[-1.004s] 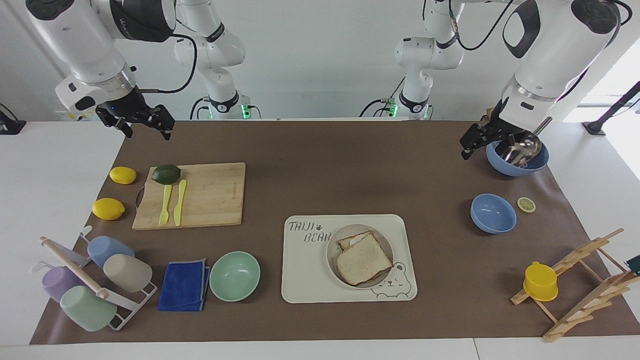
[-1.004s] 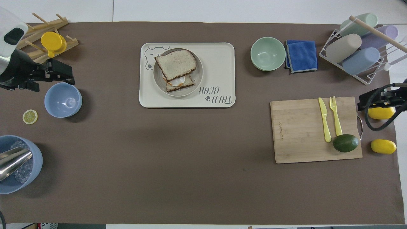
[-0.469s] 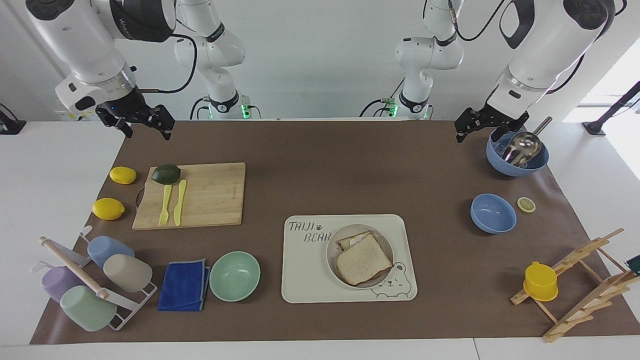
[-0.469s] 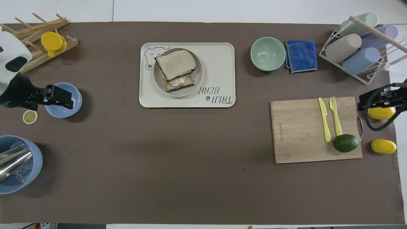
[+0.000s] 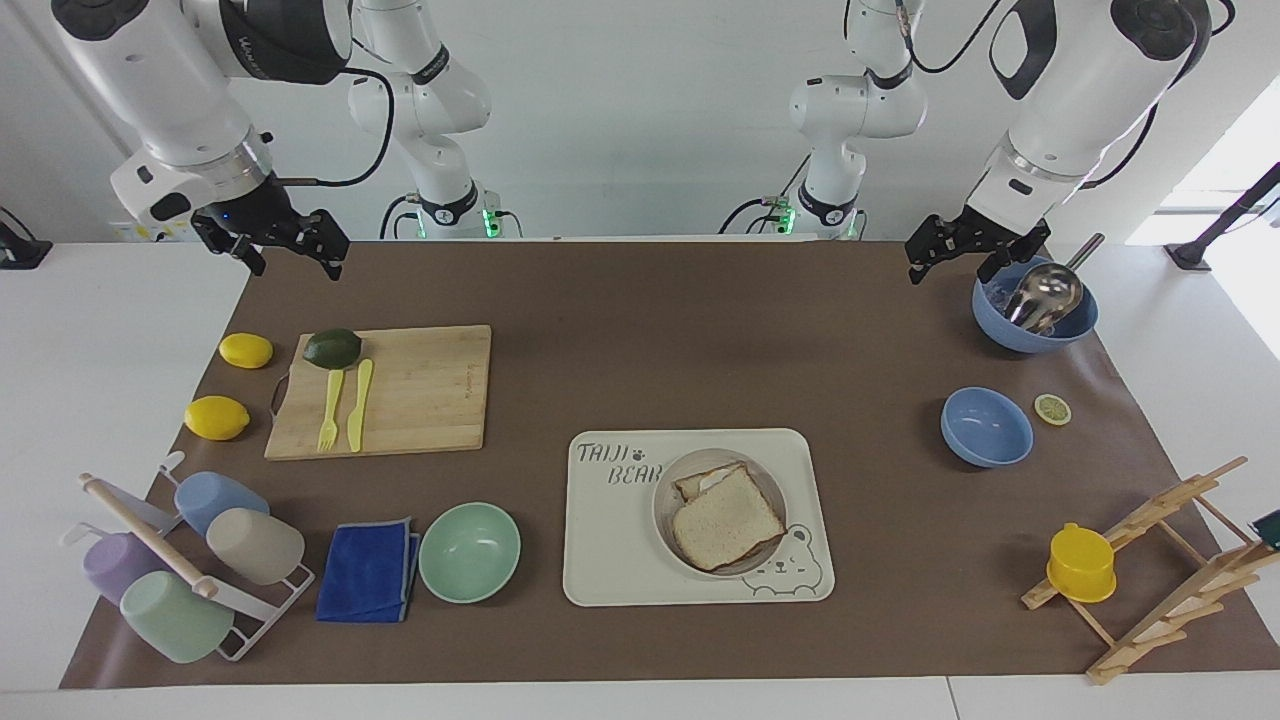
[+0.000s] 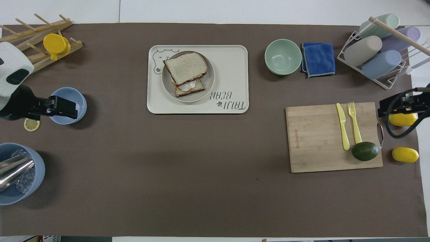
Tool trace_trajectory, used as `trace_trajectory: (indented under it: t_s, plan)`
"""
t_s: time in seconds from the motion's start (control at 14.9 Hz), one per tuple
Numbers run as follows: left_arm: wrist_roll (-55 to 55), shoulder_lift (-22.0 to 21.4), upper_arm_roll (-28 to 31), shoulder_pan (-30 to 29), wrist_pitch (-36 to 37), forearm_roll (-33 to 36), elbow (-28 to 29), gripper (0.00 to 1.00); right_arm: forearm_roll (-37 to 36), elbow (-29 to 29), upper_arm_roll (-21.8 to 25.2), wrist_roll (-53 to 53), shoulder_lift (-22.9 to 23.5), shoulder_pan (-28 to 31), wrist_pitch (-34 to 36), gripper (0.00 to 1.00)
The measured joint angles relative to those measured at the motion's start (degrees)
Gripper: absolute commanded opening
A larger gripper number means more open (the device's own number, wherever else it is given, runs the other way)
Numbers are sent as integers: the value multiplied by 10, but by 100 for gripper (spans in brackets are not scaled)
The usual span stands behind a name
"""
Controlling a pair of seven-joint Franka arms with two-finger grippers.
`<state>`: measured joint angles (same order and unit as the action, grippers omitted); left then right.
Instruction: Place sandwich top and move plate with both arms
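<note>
The rectangular cream tray with the bear drawing (image 5: 620, 560) lies on the brown table mat, with the mint-green bowl (image 5: 469, 551) beside it toward the right arm's end of the table. The small round beige-grey plate (image 5: 668, 500) sits on the tray, over the bear motif. On the plate lies a toast slice bearing a fried egg (image 6: 189, 88); the sandwich top (image 5: 727, 520), a pale speckled bread slice with brown crust, rests on it, offset so that one end of the egg toast shows.

Task status, as judged: placing the top appears complete. The plate is not yet gripped by either arm, so the two-arm move remains.

The left gripper (image 5: 966, 249) hangs with its fingers spread and empty, high above the table near the small empty blue bowl. The right gripper (image 5: 287, 247) waits, likewise spread and empty, over the table edge at the right arm's end. Both are well apart from the plate.
</note>
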<state>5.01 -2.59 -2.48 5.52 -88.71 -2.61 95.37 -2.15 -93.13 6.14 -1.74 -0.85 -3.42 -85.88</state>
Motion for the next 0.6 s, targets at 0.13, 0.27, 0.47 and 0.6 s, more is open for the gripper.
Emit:
trace_trajectory:
  t_s: [0.13,0.27,0.47,0.6]
  plan:
    - [0,1,-6,-7,19,0,-17,100,0,0,0,0,0,0,0,100]
    - [-3,1,-6,-10,20,1,-20,100,0,0,0,0,0,0,0,100]
    - [-13,5,-7,-15,18,1,-10,100,0,0,0,0,0,0,0,100]
    - [-15,5,-7,-15,18,1,-6,100,0,0,0,0,0,0,0,100]
